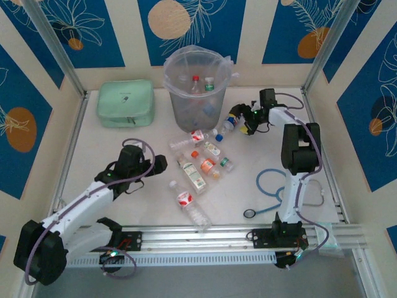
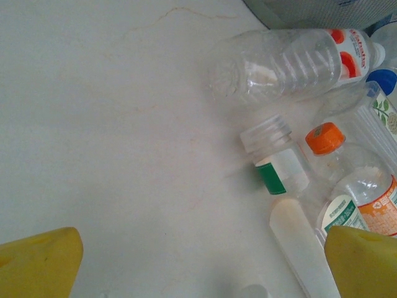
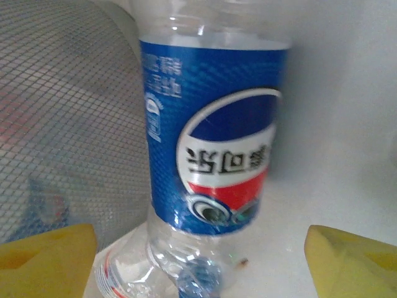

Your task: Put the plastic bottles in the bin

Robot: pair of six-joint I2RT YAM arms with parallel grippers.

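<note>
A white table (image 1: 124, 143) is seen from above, and the bin (image 1: 197, 99) is stood near the back of it. The bin is round, grey and see-through, and a clear bag (image 1: 220, 62) is tucked into it. A few bottles (image 1: 201, 84) are already held inside it, and a red cap and a green cap can be picked out. A green case (image 1: 124, 102) is laid flat just left of the bin. A blue stethoscope (image 1: 268, 180) is laid well in front of the bin and off to its right. More bottles (image 1: 193, 176) are scattered on the table in front of the bin, all lying on their sides. The longest bottle (image 1: 190, 203), with a red label, is found farthest from the bin. A bottle with an orange cap (image 1: 206, 162) is tucked in the middle of the bunch. A bottle with a blue label (image 3: 214, 136) is laid just right of the bin, close by its wall. The right gripper (image 3: 201, 261) is placed around that bottle; its yellow fingers (image 3: 43, 261) are held apart, one on each side, and the bottle is not touched by them. The left gripper (image 2: 201, 264) is held in front of the bin and to its left, beside the bunch of bottles. Its fingers are spread wide apart, and nothing is caught between them.
</note>
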